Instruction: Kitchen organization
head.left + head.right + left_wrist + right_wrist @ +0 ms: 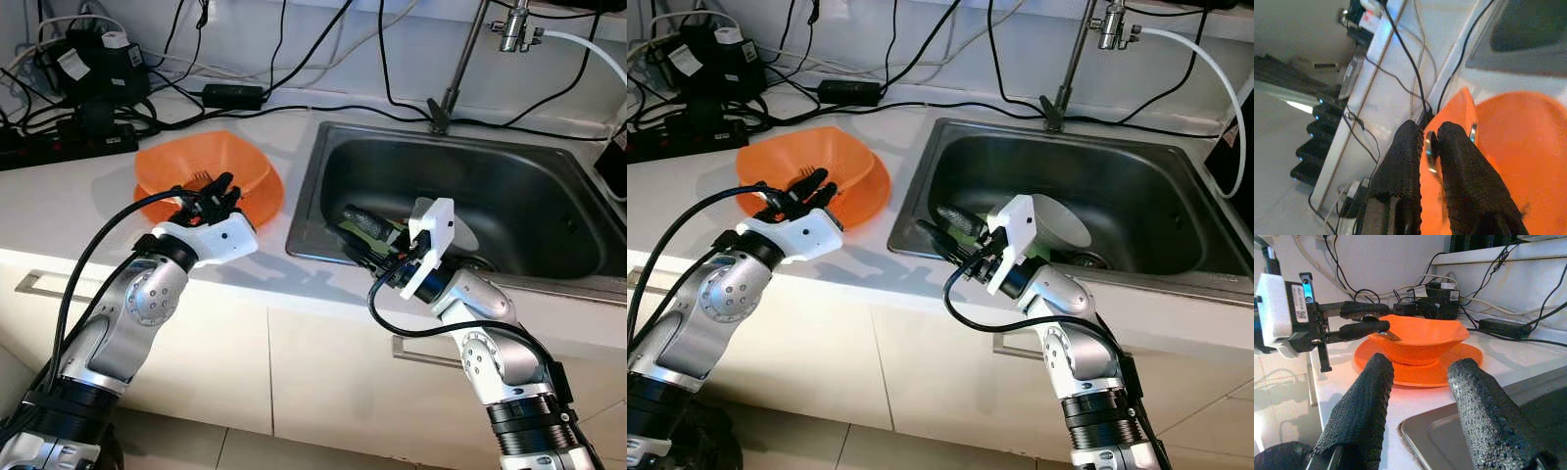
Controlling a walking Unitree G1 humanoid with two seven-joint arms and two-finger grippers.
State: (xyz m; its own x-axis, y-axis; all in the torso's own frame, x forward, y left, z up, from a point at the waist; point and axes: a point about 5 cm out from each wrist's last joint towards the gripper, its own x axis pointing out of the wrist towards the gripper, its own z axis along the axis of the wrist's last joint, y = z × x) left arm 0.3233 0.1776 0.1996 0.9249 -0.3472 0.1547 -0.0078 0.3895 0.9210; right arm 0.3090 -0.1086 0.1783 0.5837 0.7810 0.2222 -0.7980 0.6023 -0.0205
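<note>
We are holding the left gripper over the near rim of the orange basket, fingers pinched together on a thin metal utensil; its end is glinting between the pads and in the right wrist view it is poking out over the basket bowl. It looks like a fork or a similar piece of cutlery, but we cannot tell which. From the sink, the basket is lying at 9 o'clock on the white counter, with a power strip and a tangle of cables at its 11 o'clock.

We are keeping the right gripper at the sink's near left corner, fingers spread apart and holding nothing, pointing toward the basket. Just behind it, inside the sink, a white bowl or plate and some dark items are resting on the basin floor; we cannot make them out well.

Progress, as we are judging it: the utensil is in hand and over the basket but not yet released. Items in the sink are waiting. The basket interior is looking mostly bare, so we are reckoning the sorting is at an early stage, with the drop plus further sink pickups left.
</note>
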